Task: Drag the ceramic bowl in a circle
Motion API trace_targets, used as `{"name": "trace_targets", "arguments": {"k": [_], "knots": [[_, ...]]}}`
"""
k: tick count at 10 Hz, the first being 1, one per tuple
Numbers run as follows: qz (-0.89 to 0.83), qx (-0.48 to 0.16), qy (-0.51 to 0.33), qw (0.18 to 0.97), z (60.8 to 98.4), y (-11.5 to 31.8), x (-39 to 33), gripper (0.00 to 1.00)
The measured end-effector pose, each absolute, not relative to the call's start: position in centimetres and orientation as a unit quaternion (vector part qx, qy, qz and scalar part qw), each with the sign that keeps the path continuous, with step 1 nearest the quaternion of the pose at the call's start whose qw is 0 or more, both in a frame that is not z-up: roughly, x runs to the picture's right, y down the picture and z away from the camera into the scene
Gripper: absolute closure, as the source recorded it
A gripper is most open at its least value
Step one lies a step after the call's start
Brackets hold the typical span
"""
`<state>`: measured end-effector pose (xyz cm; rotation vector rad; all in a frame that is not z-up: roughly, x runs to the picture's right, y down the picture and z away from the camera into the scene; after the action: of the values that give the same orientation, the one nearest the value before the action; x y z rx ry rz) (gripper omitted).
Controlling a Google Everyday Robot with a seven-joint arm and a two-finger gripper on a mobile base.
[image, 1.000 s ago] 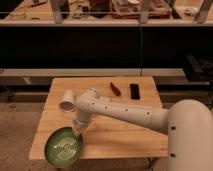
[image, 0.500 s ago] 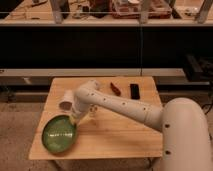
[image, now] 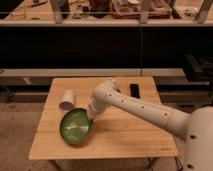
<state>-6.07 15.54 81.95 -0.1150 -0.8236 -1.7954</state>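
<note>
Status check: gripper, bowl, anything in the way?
Gripper shut on right rim of ceramic bowl. Bowl on table, near front edge. Paper cup lying close behind, may obstruct.

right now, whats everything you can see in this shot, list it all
ceramic bowl: one, glossy green, front left part of the table
paper cup: one, white, lying on its side just behind the bowl, towards the table's left edge
black object: one, black, slim, back right part of the table; too unclear to name
table: one, light wood, middle of the view
shelving: one run, dark, across the back; the items on top are too blurred to name
arm: one, white, reaching from the lower right across the table
gripper: one, white, at the bowl's right rim, fingers shut on it
</note>
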Motion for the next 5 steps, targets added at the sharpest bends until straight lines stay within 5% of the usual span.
{"name": "trace_targets", "arguments": {"k": [5], "knots": [[-0.792,-0.097,-0.351,0.491,77.8,21.0,-3.1,0.86]]}}
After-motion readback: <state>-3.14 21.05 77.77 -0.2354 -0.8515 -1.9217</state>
